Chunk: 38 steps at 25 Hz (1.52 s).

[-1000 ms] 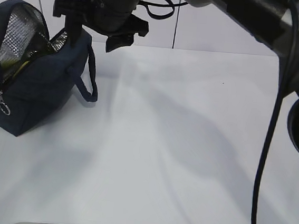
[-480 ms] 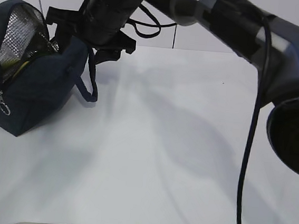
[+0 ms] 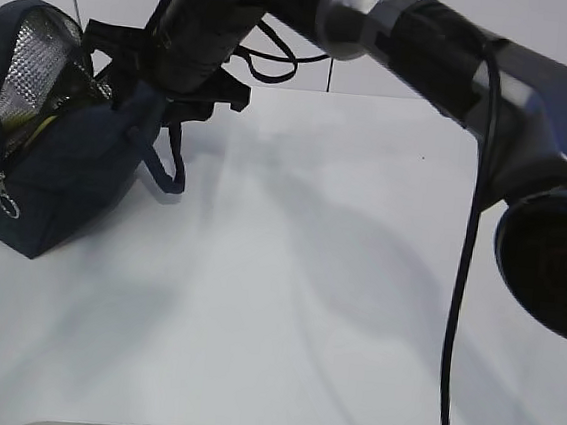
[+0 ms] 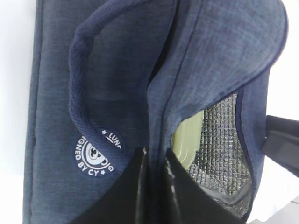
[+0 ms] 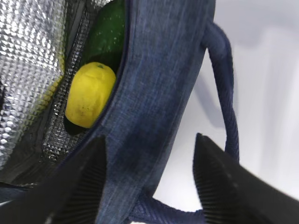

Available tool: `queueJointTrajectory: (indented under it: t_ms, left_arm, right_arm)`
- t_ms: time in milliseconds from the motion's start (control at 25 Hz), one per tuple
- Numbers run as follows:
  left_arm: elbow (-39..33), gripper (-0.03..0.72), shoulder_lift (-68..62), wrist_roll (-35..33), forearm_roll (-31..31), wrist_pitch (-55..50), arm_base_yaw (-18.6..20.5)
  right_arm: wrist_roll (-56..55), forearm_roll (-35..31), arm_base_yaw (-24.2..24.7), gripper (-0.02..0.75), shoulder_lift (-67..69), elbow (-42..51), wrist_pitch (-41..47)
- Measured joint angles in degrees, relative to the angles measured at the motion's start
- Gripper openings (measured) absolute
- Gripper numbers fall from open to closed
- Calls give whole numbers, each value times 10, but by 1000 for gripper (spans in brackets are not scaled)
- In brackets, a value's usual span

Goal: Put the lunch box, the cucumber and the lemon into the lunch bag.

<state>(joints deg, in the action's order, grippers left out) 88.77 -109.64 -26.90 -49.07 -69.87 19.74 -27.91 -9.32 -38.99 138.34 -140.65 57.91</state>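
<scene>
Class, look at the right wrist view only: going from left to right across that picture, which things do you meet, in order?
Silver foil lining → lemon, with the cucumber just above it → navy wall of the lunch bag → loop handle → white table.

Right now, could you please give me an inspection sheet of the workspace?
Surface: white table, bare part clean.
Job's things: lunch bag open; lemon, cucumber and lunch box lid seen inside.
Clutter: nothing seen.
Grippers: left gripper shut on the bag's fabric edge; right gripper open, jaws either side of the bag wall.
Cables: black cable hangs along the right arm.
Surroundings: white wall panels behind.
</scene>
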Motion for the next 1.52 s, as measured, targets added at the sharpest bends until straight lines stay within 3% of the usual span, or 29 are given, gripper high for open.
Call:
queueJointTrajectory:
  t_ms: [400,760,960,1080,1320,1520]
  left_arm:
    - [0,8,0,0,0,0,0]
    - [0,8,0,0,0,0,0]
    - [0,8,0,0,-1,0,-1]
    - [0,8,0,0,-2,1,-19]
    - [0,8,0,0,-8,3,-99]
    - [0,7,0,3,-64,7,-155]
  right_arm:
    - [-1,-47,0,398,24,0,-6]
    - [32,-61,0,35,28,0,-5]
    - [104,-43,0,20,27,0,19]
    - [131,-1,0,19,20,0,46]
    - [161,97,0,19,-6,0,126]
    - [173,141,0,18,-39,0,147]
